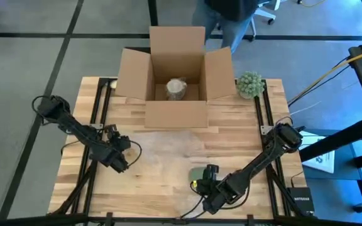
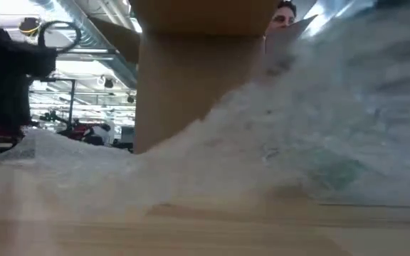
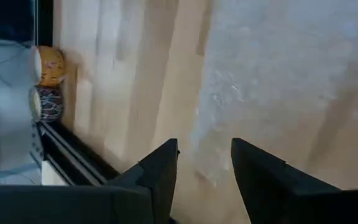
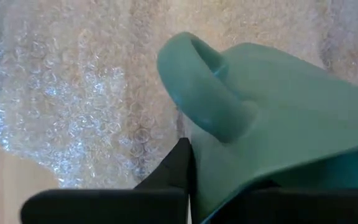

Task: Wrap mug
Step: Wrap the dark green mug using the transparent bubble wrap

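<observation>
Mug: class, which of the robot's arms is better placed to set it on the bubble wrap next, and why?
Right. The right gripper already grips the green mug above the bubble wrap; the left gripper is open and empty.

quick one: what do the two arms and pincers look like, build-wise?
Both arms are dark, jointed and slim, with thin black cables looping along them. The left pincer has two black, wedge-shaped fingers. The right pincer is equally dark; its fingers look black and angular. A small yellow mark is visible on the right one.
</observation>
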You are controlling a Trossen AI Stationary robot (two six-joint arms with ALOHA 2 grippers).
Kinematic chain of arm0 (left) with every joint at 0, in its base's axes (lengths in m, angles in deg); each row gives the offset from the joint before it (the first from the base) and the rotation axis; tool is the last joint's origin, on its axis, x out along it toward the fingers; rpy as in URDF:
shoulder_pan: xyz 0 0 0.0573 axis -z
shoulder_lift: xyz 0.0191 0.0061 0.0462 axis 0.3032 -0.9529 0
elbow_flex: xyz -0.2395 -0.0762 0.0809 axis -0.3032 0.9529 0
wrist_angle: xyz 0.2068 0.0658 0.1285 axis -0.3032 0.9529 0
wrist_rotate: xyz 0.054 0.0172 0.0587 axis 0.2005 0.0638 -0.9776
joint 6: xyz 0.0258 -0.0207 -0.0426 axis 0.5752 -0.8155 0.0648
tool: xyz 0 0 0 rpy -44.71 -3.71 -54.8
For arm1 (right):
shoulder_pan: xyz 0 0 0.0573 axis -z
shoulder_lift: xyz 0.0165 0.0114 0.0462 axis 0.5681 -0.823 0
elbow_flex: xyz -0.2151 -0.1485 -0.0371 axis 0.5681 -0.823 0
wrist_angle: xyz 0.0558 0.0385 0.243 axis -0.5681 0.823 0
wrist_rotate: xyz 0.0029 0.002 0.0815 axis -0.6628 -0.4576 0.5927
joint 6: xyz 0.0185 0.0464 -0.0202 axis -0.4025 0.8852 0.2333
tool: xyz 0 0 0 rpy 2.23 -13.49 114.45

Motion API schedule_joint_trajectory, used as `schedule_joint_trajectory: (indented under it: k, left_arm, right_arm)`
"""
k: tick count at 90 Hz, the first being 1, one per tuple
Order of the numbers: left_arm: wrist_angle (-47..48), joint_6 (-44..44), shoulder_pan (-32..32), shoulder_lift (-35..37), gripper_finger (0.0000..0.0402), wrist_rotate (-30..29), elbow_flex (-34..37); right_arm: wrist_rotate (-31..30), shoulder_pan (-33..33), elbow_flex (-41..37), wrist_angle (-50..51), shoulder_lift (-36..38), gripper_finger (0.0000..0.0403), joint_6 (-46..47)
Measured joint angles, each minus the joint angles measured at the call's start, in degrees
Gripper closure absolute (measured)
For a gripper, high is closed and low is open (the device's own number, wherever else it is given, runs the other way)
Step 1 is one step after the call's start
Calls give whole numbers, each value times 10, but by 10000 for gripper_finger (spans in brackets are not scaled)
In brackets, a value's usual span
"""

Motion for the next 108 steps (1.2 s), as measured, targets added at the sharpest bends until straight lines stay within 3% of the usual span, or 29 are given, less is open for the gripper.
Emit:
schedule_joint_trajectory:
  k: [14,22,38,45,54,63,71,100,108]
  left_arm:
    - [-113,54,-31,0,266,-24,55]
    - [-127,51,-52,0,277,-52,69]
    - [-115,86,-86,0,383,-68,59]
    - [-74,96,-86,0,394,-72,22]
    - [51,67,-72,0,400,-102,-74]
    - [171,15,-39,0,401,-181,-195]
    - [208,8,-17,1,401,-248,-262]
    - [199,97,-22,0,402,-248,-270]
    - [215,135,-23,0,402,-279,-284]
  right_arm:
    - [-1,0,0,0,0,398,0]
    - [-1,0,0,0,0,398,0]
    - [-2,0,0,-1,0,398,0]
    - [-2,0,0,-2,0,398,1]
    - [3,0,-1,-3,0,398,10]
    - [9,0,-8,-13,2,398,14]
    - [9,0,-16,-23,3,398,13]
    - [40,-6,-22,-33,4,397,9]
    - [65,-14,-21,-21,5,397,9]
